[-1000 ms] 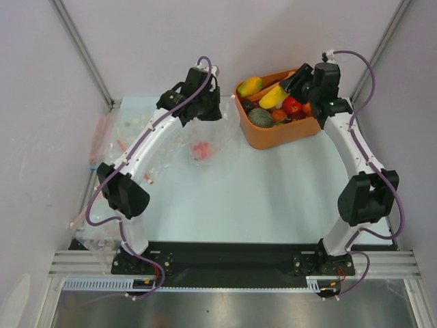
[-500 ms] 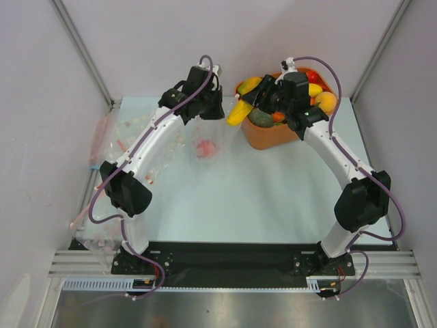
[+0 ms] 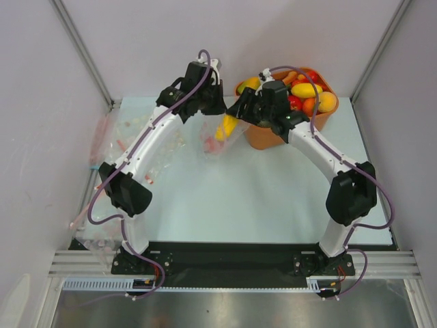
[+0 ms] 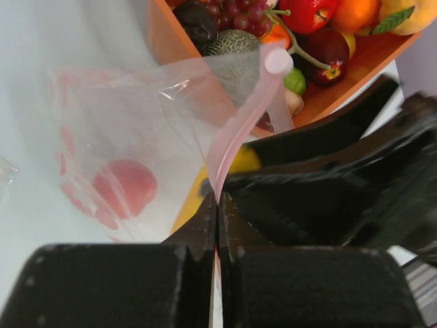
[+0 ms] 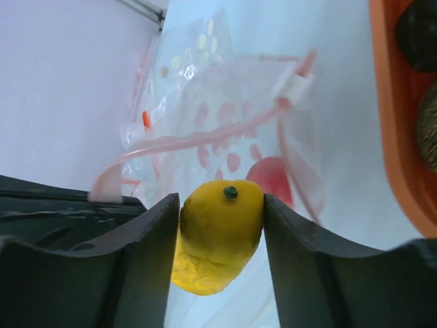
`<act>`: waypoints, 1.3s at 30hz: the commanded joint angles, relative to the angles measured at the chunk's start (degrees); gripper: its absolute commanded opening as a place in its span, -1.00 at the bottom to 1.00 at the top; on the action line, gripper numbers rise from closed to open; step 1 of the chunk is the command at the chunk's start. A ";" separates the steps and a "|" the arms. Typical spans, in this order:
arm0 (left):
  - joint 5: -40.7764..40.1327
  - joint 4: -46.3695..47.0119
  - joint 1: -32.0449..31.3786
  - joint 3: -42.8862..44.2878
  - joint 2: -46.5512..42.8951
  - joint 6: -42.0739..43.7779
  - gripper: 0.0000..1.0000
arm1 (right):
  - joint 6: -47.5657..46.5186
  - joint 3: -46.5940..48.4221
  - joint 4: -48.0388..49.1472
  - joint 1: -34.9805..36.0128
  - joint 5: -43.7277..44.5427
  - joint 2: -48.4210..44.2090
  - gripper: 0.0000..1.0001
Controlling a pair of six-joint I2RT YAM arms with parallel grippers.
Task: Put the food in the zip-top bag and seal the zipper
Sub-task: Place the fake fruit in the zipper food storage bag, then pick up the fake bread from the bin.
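The zip-top bag [image 3: 213,141] hangs open beside the orange tub, clear with pink dots. My left gripper [image 4: 217,198] is shut on its pink zipper strip [image 4: 240,126] and holds that edge up. A red food piece [image 4: 125,188] lies inside the bag. My right gripper [image 5: 220,199] is opening around a yellow toy fruit [image 5: 217,236] with a green stem dot. It has the fruit right at the bag's mouth [image 5: 225,137]. From above, the yellow fruit [image 3: 224,127] hangs over the bag, just under the right gripper [image 3: 237,115]. The left gripper [image 3: 207,104] sits close behind it.
The orange tub [image 3: 268,138] at the back holds several more toy fruits and vegetables [image 3: 305,90], close to the right of the bag. Spare plastic bags [image 3: 116,137] lie along the left side of the table. Walls and metal posts close in the back and sides.
My right arm has swung left from the tub with the yellow fruit in its grip, arriving at the bag's mouth. The left gripper has kept its hold on the zipper edge.
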 commanded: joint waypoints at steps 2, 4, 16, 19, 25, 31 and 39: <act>0.31 3.03 -0.13 2.41 -2.57 -1.08 -0.99 | -0.54 5.14 -2.56 1.16 -2.25 2.75 0.33; -0.22 2.68 -0.05 2.33 -2.66 -0.56 -0.99 | -1.59 7.25 -4.59 1.16 -2.17 3.37 0.56; -1.97 4.43 0.04 -6.37 -7.05 -1.96 -0.99 | -1.78 6.65 -0.65 -8.06 -8.75 -1.63 0.57; -1.98 5.75 0.04 -9.27 -8.37 -3.01 -0.99 | 0.15 6.56 0.15 -12.45 -10.77 -1.11 0.57; -1.36 8.13 -0.05 -13.32 -10.83 -4.25 -0.99 | 1.92 7.96 -2.48 -17.12 -4.73 1.17 0.55; -1.45 7.34 -0.05 -13.41 -11.54 -3.63 -0.99 | 4.63 10.07 -1.53 -19.84 1.87 5.83 0.57; -0.48 6.02 -0.05 -14.20 -12.42 -4.51 -0.99 | 9.03 17.01 -2.31 -20.72 9.43 14.53 0.70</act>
